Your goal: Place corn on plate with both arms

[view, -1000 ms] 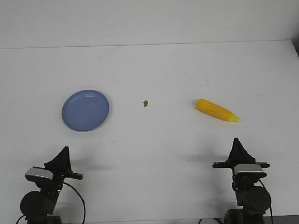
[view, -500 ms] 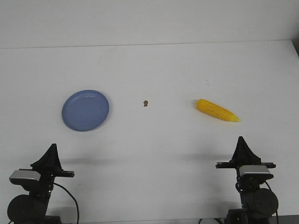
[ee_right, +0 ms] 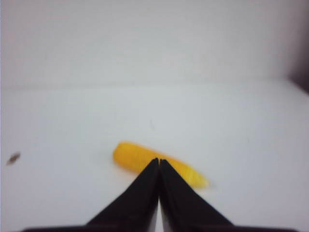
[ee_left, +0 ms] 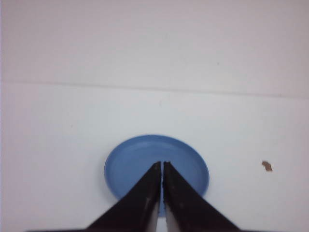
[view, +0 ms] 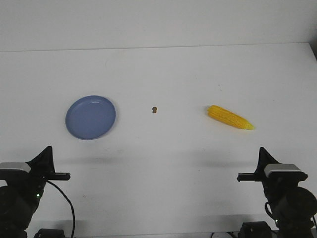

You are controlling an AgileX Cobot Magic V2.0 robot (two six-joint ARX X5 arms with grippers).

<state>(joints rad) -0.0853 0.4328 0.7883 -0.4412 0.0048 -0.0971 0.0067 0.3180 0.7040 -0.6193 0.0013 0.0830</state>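
The yellow corn (view: 230, 117) lies on the white table at the right, its pointed end toward the right; it also shows as the corn (ee_right: 135, 155) beyond my right fingertips. The empty blue plate (view: 90, 117) sits at the left, seen too as the plate (ee_left: 140, 157). My left gripper (view: 47, 149) stands shut near the front left edge, well short of the plate; in the left wrist view the left gripper (ee_left: 161, 163) holds nothing. My right gripper (view: 261, 149) is shut and empty, nearer the front than the corn; the right gripper (ee_right: 159, 160) points at it.
A tiny brown speck (view: 154, 109) lies between plate and corn, also visible as the speck (ee_left: 266, 166) and the speck (ee_right: 13, 158). The table's far edge (view: 158, 47) meets a pale wall.
Both arms have risen and moved outward, the left one further left, the right one further right. Plate, corn and speck have not moved.
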